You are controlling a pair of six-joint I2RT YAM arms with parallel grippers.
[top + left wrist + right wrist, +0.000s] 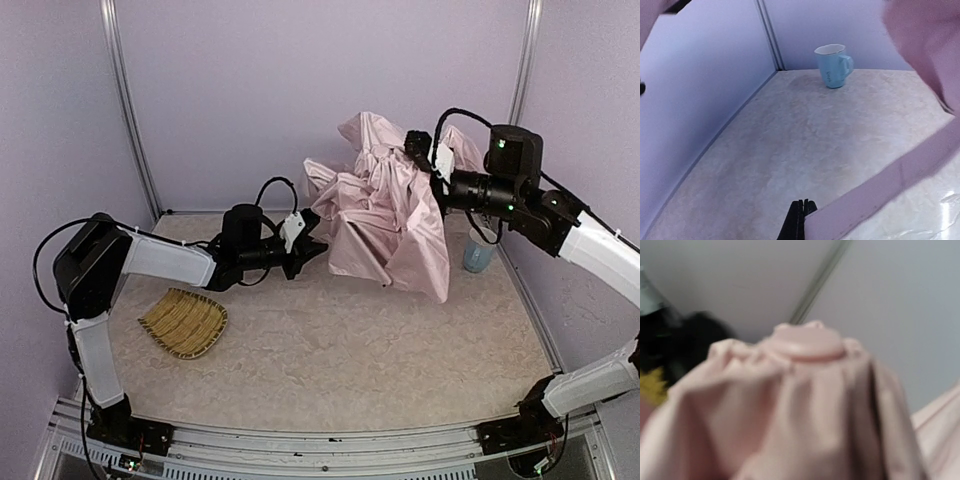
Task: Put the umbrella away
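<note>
- My left claw (304, 246): narrow, at the umbrella (390, 215) hem, near the back edge.
- My right claw (424, 152): nearly shut, at its crown.
- Method: gather fabric inward slowly, sparing mug (479, 250).

You have bare table (360, 350) across the lower centre and lower right of the top view. The umbrella (385, 215) heap fills the upper centre, held up above the surface. A blue mug (479, 250) stands just right of it, near the right wall. A woven straw tray (184, 322) lies at lower left.
</note>
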